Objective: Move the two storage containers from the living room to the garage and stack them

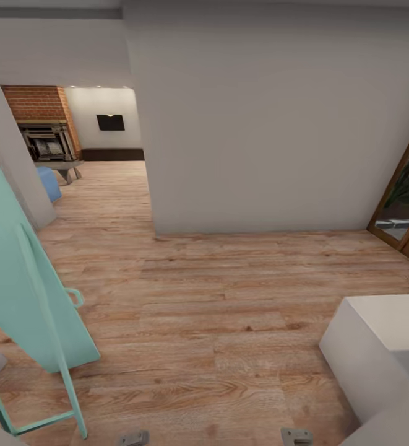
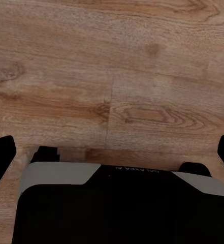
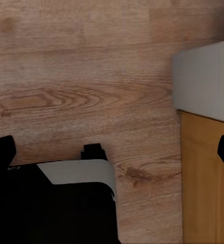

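Beyond the doorway (image 1: pixel 108 155), a brick fireplace (image 1: pixel 43 127).

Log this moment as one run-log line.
phase: in transit | room: wood-plank floor, fireplace ahead-left | containers: not seen | left pincer: open, empty | right pincer: open, empty

A wall (image 1: pixel 260 124) stands straight ahead on the plank flooring (image 1: pixel 216 322). To the left of the wall, an opening leads into a farther room, where a fireplace (image 1: pixel 46 142) sits at the far left with a low table (image 1: pixel 49 183) just in front of it. To the right of the wall is a framed glass door (image 1: pixel 408 198). Nearer than the wall, a free-standing panel (image 1: pixel 25 272) leans upright at the left, and a box-shaped block (image 1: pixel 377 347) rests on the flooring at the right.
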`<state>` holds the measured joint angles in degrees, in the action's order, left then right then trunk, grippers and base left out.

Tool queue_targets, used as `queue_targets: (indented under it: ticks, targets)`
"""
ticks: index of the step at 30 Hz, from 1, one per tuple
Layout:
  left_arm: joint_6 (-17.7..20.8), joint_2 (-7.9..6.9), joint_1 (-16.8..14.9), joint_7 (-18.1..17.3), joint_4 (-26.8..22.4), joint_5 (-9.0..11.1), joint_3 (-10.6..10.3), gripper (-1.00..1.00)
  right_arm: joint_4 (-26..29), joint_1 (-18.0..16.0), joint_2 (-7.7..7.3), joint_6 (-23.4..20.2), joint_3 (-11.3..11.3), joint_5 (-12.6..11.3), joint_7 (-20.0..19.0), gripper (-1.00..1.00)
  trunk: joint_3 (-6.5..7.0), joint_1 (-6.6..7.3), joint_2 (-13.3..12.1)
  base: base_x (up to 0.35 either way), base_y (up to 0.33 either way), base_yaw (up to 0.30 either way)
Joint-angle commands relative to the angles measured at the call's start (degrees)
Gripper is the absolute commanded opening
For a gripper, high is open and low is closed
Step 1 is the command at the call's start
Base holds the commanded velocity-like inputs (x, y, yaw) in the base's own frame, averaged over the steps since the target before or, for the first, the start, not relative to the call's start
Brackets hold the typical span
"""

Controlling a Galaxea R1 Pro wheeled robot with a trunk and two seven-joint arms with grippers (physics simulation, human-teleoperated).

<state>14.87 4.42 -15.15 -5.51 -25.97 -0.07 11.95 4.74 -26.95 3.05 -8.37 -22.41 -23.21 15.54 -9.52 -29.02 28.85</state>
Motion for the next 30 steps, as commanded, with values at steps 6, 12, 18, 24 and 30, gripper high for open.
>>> queue_targets:
  ticks: [6, 12, 18, 24, 30]
  targets:
    - [0.4, 0.07, 0.0, -0.3, -0.1, 0.1, 0.4, 1.00, 0.1, 0.0, -0.05, 0.4, -0.9, -0.4, 0.3, 1.00, -0.10, -0.06, 0.1, 0.333, 0.000, 0.000]
    - [0.4, 0.07, 0.0, -0.3, -0.1, 0.1, 0.4, 1.00, 0.1, 0.0, 0.20, 1.1, -1.2, 0.0, 0.3, 1.00, -0.10, -0.06, 0.1, 0.333, 0.000, 0.000]
    - [0.4, 0.07, -0.1, -0.3, -0.1, 0.2, 0.4, 1.00, 0.1, 0.0, 0.28, 1.2, -1.2, 0.2, 0.2, 1.00, -0.10, -0.06, 0.1, 0.333, 0.000, 0.000]
    - [0.4, 0.07, -0.1, -0.3, -0.1, 0.1, 0.4, 1.00, 0.1, 0.0, 0.15, 1.2, -1.2, 0.3, 0.2, 1.00, -0.10, -0.06, 0.1, 0.333, 0.000, 0.000]
    - [0.4, 0.07, 0.0, -0.3, -0.1, 0.0, 0.4, 1.00, 0.1, 0.0, 0.10, 2.2, -1.1, 0.3, 0.2, 1.00, -0.10, -0.06, 0.1, 0.333, 0.000, 0.002]
